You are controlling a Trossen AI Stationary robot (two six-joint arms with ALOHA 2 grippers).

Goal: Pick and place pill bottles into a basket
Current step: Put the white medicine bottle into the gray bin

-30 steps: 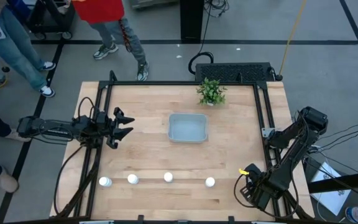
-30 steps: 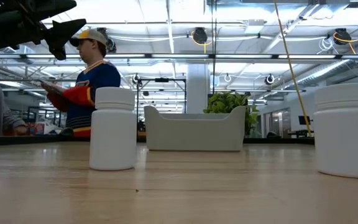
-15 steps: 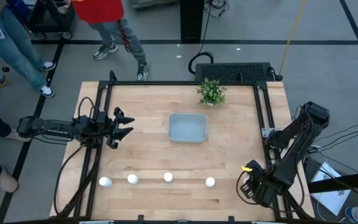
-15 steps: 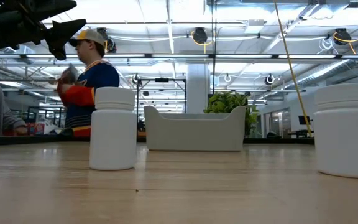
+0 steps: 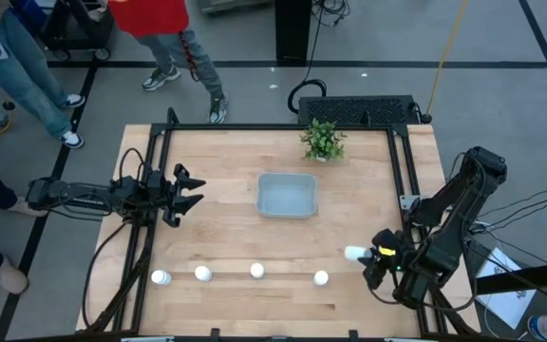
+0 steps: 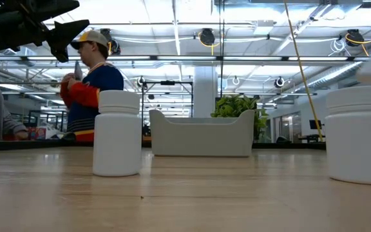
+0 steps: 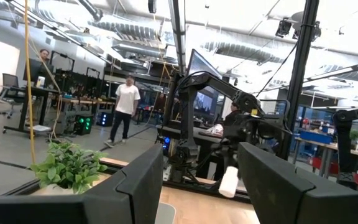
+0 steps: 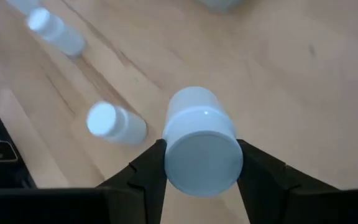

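Note:
Four white pill bottles stand upright in a row near the table's near edge (image 5: pixel 160 277) (image 5: pixel 202 274) (image 5: pixel 256 271) (image 5: pixel 321 277); two of them show in the low view (image 6: pixel 116 133) (image 6: pixel 358 135). My right gripper (image 5: pixel 367 258) is shut on a fifth pill bottle (image 5: pixel 354 254) above the near right part of the table. The pale grey-blue basket (image 5: pixel 288 195) sits at the table's middle, on its base. My left gripper (image 5: pixel 188 191) is open and empty, held high over the table's left side. My right gripper pinches the bottle's round side wall (image 8: pixel 173 146) between its two fingers (image 8: pixel 146 167), one on each side. The bottle lies along the fingers, one round end (image 8: pixel 201 163) facing the wrist, the other sticking out toward the table's left. It is lifted clear of the table.
A small green potted plant (image 5: pixel 323 140) stands at the far edge behind the basket. A black frame (image 5: pixel 254 126) runs along the table's far and side edges. People stand on the floor beyond the far left corner (image 5: pixel 160 28).
My right gripper has risen from the table's near right corner and gone toward the left and a little toward the far edge. It carries the fifth bottle, which now shows sticking out past its fingers, clear of the table.

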